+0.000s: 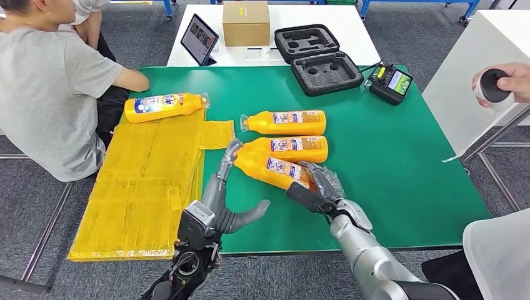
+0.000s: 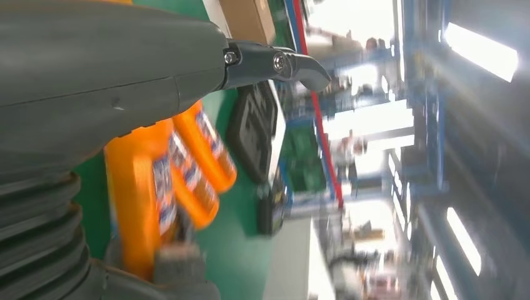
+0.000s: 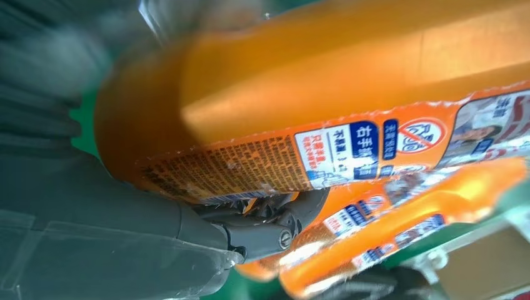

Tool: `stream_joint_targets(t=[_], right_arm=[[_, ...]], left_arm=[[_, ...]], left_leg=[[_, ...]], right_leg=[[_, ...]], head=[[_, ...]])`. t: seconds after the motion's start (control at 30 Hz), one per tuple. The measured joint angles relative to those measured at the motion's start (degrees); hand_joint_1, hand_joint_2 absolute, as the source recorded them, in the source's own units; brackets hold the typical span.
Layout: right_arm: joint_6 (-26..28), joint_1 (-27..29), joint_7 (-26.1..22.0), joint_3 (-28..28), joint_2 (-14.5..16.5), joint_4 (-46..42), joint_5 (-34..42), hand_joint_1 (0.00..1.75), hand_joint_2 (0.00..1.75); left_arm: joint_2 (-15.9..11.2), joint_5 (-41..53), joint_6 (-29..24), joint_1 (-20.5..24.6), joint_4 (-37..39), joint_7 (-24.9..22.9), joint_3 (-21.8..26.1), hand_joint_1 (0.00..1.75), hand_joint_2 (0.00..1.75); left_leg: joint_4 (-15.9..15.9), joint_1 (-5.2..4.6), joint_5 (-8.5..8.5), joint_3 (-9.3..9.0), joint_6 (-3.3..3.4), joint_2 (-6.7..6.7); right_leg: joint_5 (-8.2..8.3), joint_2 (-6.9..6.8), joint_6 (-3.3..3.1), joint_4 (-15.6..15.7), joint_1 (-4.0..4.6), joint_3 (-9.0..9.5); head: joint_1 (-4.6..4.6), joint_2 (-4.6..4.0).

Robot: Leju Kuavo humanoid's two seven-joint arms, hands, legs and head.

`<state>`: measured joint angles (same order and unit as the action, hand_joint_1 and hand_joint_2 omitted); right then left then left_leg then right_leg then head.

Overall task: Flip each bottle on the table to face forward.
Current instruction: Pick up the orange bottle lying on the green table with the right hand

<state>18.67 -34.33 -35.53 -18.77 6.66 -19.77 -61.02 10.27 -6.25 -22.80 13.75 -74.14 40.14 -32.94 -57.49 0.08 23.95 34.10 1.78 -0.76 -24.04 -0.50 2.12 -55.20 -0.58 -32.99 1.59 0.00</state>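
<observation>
- Head view: the green surface (image 1: 400, 162) carries four orange bottles lying on their sides; one is set apart on the yellow sheet (image 1: 144, 187) near a seated person (image 1: 50, 94), and three lie close together at the middle.
- The nearest bottle (image 1: 275, 170) is tilted, its cap end toward the left hand (image 1: 232, 187), its base gripped by the right hand (image 1: 319, 187).
- The right hand is seen in the right wrist view wrapped round the bottle's base, the printed label facing the camera.
- The left hand is held wide, fingers extended toward the cap and thumb spread; whether the cap is touched cannot be told.
- The bottle is judged rigid plastic, probably full and fairly heavy, with a glossy shrink label likely to slip; a hold on the broad body near the base is advised, with the neck steadied.
</observation>
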Motion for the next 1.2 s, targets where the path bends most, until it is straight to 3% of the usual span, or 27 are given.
stream_joint_targets(t=[0.13, 0.3, 0.43, 0.53, 0.67, 0.9, 1.2], right_arm=[[-3.16, 0.65, -3.88, -2.69, 0.6, -0.18, 6.21, 1.75, 1.75], [-4.77, 1.85, -4.59, -3.09, 1.22, -1.49, 13.43, 1.75, 1.75], [-4.94, 3.18, -4.61, -1.41, 1.46, -3.2, 19.41, 1.75, 1.75], [-4.09, 4.22, -4.62, 0.65, 1.46, -4.47, 24.71, 1.75, 1.75], [-2.92, 6.52, -4.62, 5.15, 1.35, -7.12, 32.81, 1.75, 1.75], [1.08, 9.48, -4.62, 14.26, 1.33, -12.7, 38.48, 1.75, 1.75], [5.18, 9.58, -4.51, 23.76, 2.59, -13.78, 37.52, 1.75, 1.75]], left_arm=[[1.7, -2.38, -3.15, -0.7, -0.69, 0.01, 2.59, 0.0, 1.75], [3.53, -5.44, -5.67, -1.25, -0.78, 0.01, 5.5, 0.0, 1.75], [4.91, -8.48, -7.56, -1.66, -0.27, 0.01, 7.72, 0.0, 0.0], [5.64, -11.91, -8.2, -1.68, 1.53, 0.01, 8.63, 0.0, 0.0], [6.0, -16.88, -7.24, -1.46, 6.26, -0.05, 8.3, 0.0, 1.75], [6.27, -20.55, -3.04, 1.06, 14.66, -2.4, 4.33, 0.0, 1.75], [6.68, -20.04, -5.56, 3.3, 19.98, -0.45, 1.49, 0.0, 1.75]], left_leg=[[0.0, 0.0, 0.0, 0.03, 0.0, 0.03], [0.0, 0.0, -0.01, 0.07, 0.0, 0.03], [0.0, 0.0, -0.01, 0.18, 0.0, 0.04], [-0.01, -0.01, -0.01, 0.21, 0.0, 0.05], [-0.01, -0.01, -0.01, 0.31, 0.0, 0.06], [-0.01, -0.01, -0.01, 0.48, 0.01, 0.08], [-0.01, 0.0, -0.02, 0.53, 0.01, 0.08]], right_leg=[[0.0, -0.01, 0.0, 0.0, 0.0, 0.0], [0.0, -0.01, 0.0, 0.0, 0.0, -0.02], [0.0, -0.03, 0.0, 0.0, -0.01, -0.13], [0.0, -0.04, 0.01, 0.0, -0.01, -0.17], [-0.01, -0.05, 0.01, 0.0, -0.01, -0.26], [0.0, -0.08, 0.02, -0.01, -0.01, -0.41], [0.0, -0.1, 0.02, -0.01, -0.01, -0.45]], head=[[0.0, 0.0], [-0.01, 0.0], [0.0, 0.0], [-0.01, 0.0], [0.0, 0.0], [0.0, 0.0], [0.0, 0.0]])
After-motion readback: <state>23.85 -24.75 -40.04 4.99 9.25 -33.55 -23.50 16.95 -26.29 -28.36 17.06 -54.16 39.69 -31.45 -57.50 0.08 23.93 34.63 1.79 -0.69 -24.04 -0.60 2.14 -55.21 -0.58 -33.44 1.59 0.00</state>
